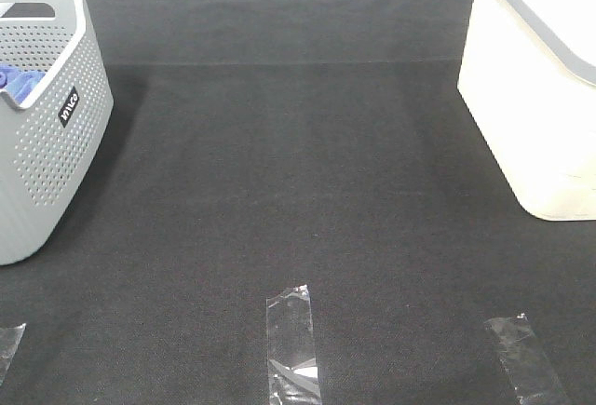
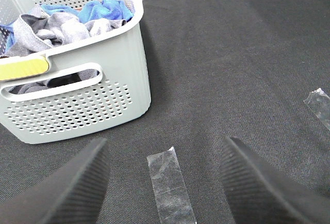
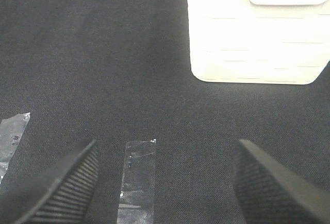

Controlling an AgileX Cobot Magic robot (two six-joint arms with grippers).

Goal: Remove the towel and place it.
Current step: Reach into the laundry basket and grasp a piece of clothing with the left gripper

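The towel (image 2: pixel 54 28) lies crumpled as grey fabric inside the grey perforated basket (image 2: pixel 118 74), mixed with a bright blue cloth (image 2: pixel 100 10). In the exterior high view the basket (image 1: pixel 56 135) stands at the left edge and only the blue cloth (image 1: pixel 14 79) shows over its rim. My left gripper (image 2: pixel 165 147) is open and empty, above the black mat in front of the basket and apart from it. My right gripper (image 3: pixel 167 149) is open and empty, short of the white basket (image 3: pixel 258 44). Neither gripper shows in the exterior high view.
The white basket (image 1: pixel 531 98) stands at the right edge. A black mat (image 1: pixel 298 163) covers the table. Clear tape strips (image 1: pixel 291 340) (image 1: pixel 526 358) lie near the front edge, and one lies between each gripper's fingers (image 2: pixel 170 188) (image 3: pixel 138 177).
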